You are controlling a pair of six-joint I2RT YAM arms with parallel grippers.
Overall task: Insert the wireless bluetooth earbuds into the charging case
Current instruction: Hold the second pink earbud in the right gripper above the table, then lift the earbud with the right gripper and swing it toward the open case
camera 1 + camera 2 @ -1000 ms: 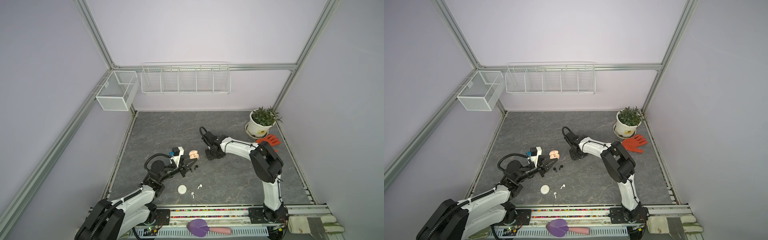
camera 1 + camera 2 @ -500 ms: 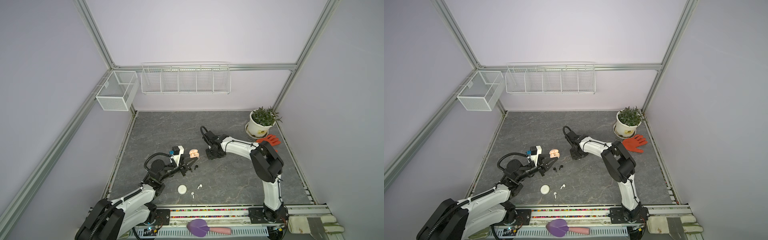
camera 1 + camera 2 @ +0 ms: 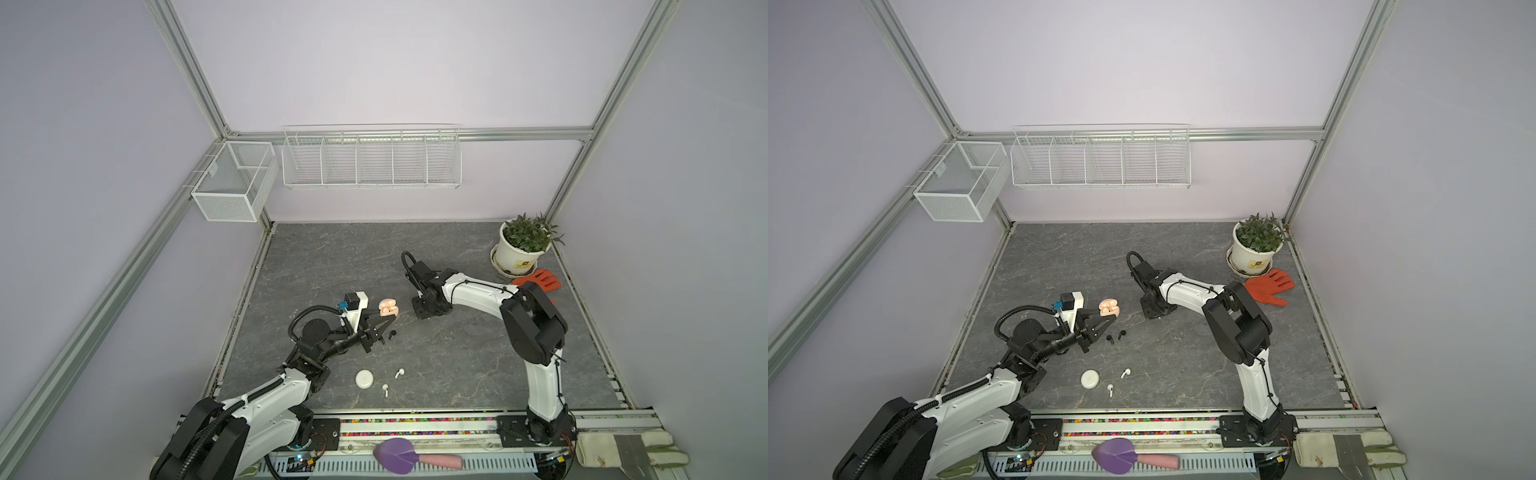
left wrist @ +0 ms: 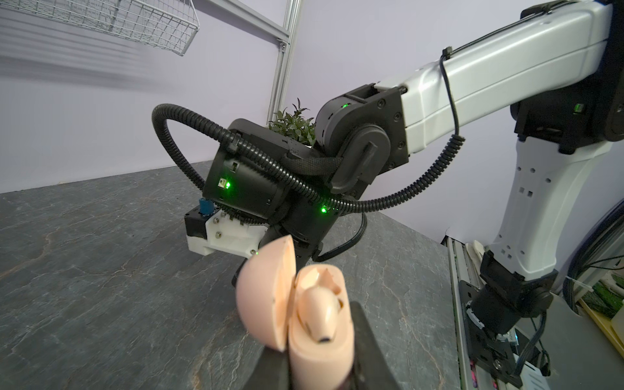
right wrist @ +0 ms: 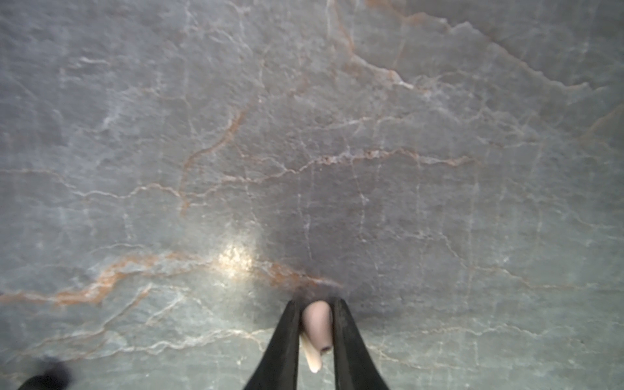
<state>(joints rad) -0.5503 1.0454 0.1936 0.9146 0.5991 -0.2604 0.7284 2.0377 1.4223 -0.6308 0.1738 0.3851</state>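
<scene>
Looking down on a grey veined table (image 3: 457,374) with two robot arms. Starting at the near edge: passing a purple spatula (image 3: 395,454) with a pink handle on the rail, and a pale work glove (image 3: 631,453) off to the right. Moving inward, finding a round white case (image 3: 365,379) with one white earbud (image 3: 399,372) and a second white earbud (image 3: 385,390) lying loose just beside it. Going further, meeting a black earbud (image 3: 1110,339) and another black earbud (image 3: 1121,333) close together on the table, just off the tips of the left gripper (image 3: 384,321). Clamping a pale pink charging case (image 4: 320,337) between the left fingers — with lid hinged open and one pink earbud (image 4: 319,307) seated inside. Pointing the right gripper (image 5: 316,304) downward, right of that case and apart from it, low over the table; touching the surface or not, impossible to tell. Pinching a second pale pink earbud (image 5: 318,329) between its closed fingers, with the paler stem showing between them. Reaching the far right corner — an orange glove (image 3: 538,279) lying flat, a potted plant (image 3: 525,245) just behind it. Ending at the back wall with a long white wire rack (image 3: 371,158) and, at the left corner, a hanging wire basket (image 3: 235,187).
</scene>
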